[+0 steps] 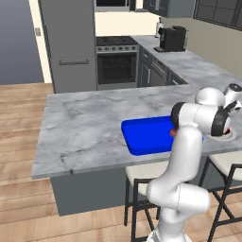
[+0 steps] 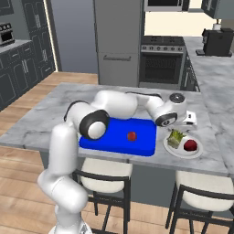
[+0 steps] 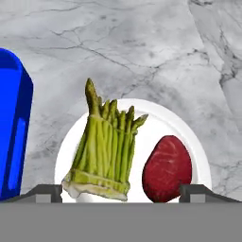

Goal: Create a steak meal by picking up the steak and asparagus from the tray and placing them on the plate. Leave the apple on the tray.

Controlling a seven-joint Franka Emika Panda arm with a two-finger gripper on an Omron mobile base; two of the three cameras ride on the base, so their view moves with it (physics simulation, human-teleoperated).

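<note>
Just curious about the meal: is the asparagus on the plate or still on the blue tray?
On the plate. The asparagus lies on it beside the steak, off the tray.

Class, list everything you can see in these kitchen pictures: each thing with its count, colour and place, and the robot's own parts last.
Tray: one, bright blue, on the marble counter left of the plate.
Apple: one, bright red, on the tray.
Plate: one, white, on the counter beside the tray.
Asparagus: one bundle, olive green, lying on the plate.
Steak: one, dark red, on the plate beside the asparagus.
Counter: one, grey marble.
Stools: two, pale seats, under the counter.
Oven: one, dark, at the back.
Coffee machine: one, black, on the far counter.
Gripper: one, above the plate, jaws apart.
</note>
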